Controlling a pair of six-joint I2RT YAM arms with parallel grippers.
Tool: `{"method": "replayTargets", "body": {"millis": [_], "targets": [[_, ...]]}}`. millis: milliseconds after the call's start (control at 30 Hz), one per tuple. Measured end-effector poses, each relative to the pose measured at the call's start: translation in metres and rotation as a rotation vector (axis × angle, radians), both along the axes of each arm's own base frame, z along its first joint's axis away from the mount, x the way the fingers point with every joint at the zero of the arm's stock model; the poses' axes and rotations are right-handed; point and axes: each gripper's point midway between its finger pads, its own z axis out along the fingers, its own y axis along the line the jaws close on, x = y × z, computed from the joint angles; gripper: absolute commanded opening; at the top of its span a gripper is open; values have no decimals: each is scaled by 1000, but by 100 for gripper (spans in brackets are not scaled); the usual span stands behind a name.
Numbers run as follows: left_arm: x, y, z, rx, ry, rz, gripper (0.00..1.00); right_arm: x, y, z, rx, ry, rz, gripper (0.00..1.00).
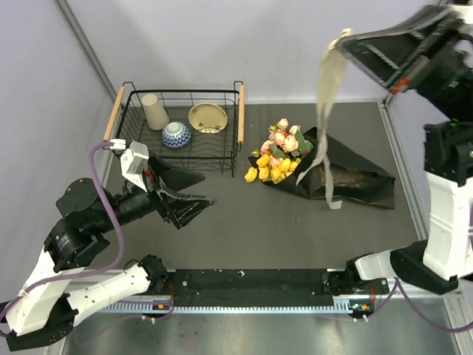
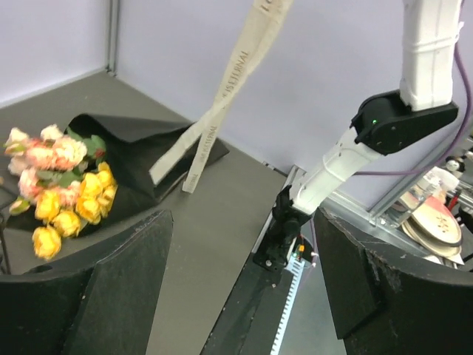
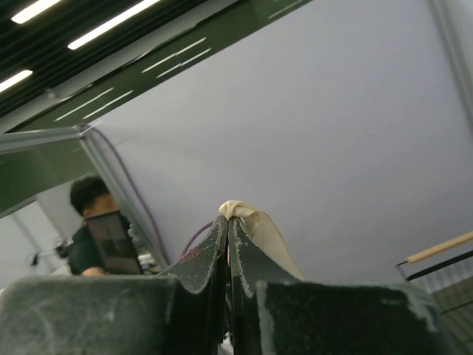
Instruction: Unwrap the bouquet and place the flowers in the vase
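A dark grey table (image 1: 244, 237) sits under pale walls. The bouquet (image 1: 336, 174) lies on its side right of centre, blooms towards the basket (image 1: 185, 92), black paper not yet opened. The right gripper (image 1: 344, 38) is raised high and pinched tight on the top of the ribbon (image 1: 329, 81), whose tails dangle free in the air — the tie already clear of the bouquet. The left gripper (image 1: 208, 187) hovers well above the table by the basket, jaws wide and empty — seemingly ready for the paper. No vase can be picked out.
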Motion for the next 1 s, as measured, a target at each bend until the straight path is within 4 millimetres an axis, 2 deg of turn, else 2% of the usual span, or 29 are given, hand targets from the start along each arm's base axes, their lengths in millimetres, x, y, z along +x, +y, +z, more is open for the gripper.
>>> {"method": "replayTargets", "body": {"millis": [100, 233, 300, 433, 533, 600, 700, 733, 800, 933, 1000], "targets": [[8, 2, -13, 36, 39, 44, 82, 1, 32, -11, -33, 2, 89, 0], [16, 14, -22, 61, 62, 125, 82, 41, 76, -48, -99, 85, 107, 0], [19, 26, -26, 73, 61, 182, 82, 58, 102, -57, -123, 94, 125, 0], [23, 51, -22, 77, 40, 287, 82, 83, 168, -72, -138, 103, 200, 0], [26, 67, -17, 62, 22, 358, 83, 99, 209, -100, -162, 154, 232, 0], [27, 76, -18, 62, 17, 395, 83, 108, 226, -125, -194, 201, 233, 0], [28, 86, -20, 67, 13, 436, 83, 117, 238, -180, -267, 278, 211, 0], [29, 88, -20, 68, 13, 445, 84, 120, 238, -210, -309, 322, 197, 0], [32, 88, -24, 77, 12, 458, 84, 121, 236, -256, -377, 377, 170, 0], [41, 81, -38, 124, 17, 465, 84, 109, 211, -357, -546, 467, 104, 0], [45, 75, -45, 150, 24, 464, 85, 97, 193, -393, -622, 493, 78, 0]]}}
